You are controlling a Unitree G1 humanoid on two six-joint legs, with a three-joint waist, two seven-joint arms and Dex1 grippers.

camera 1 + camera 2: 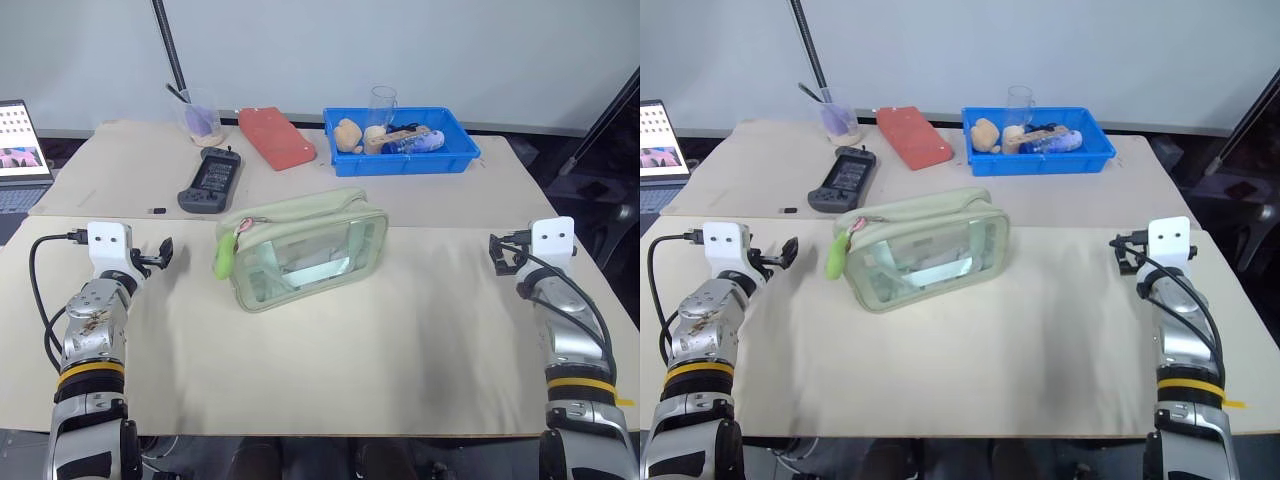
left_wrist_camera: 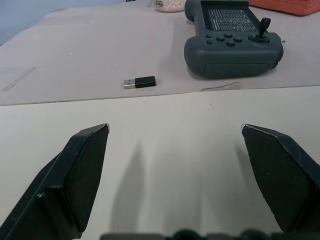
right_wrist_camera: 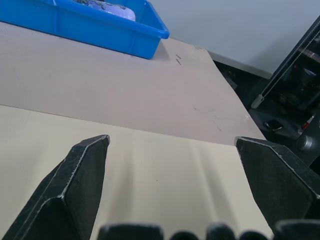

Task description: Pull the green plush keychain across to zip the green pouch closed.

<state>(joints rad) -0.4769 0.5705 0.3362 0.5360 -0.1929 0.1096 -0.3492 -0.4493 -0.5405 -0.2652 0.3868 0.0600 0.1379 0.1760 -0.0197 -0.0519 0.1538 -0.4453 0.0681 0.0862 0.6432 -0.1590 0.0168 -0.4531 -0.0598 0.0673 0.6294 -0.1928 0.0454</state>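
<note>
Left eye view: beige-covered table (image 1: 330, 370) seen from above, both arms reaching in from the near edge
Green pouch (image 1: 305, 250): standing at mid-table, roughly centred between the two arms, long side angled slightly, clear side window facing the near edge
Green plush keychain (image 1: 226, 255): hanging down the pouch's left end, joined by a short pink loop at the zipper's left end
Zipper: running along the pouch's top; open or closed cannot be told
Left gripper (image 2: 175, 131): hovering level over the table well to the left of the pouch, fingers (image 2: 80, 170) spread wide with nothing between them
Right gripper (image 3: 172, 140): hovering level near the table's right edge, well apart from the pouch, fingers (image 3: 82, 175) spread wide and grasping nothing
Grey handheld controller (image 1: 210, 180): lying beyond the pouch, toward the left, near the far half of the table
Small black USB stick (image 2: 139, 82): lying on the table just beside the controller's near left corner
Red case (image 1: 276, 137): lying flat at the far side, between a clear cup (image 1: 202, 117) and the tray
Blue plastic tray (image 1: 455, 158): far right of the table, holding small objects and a clear glass (image 1: 381, 103)
Laptop (image 1: 20, 150): open at the far left edge
</note>
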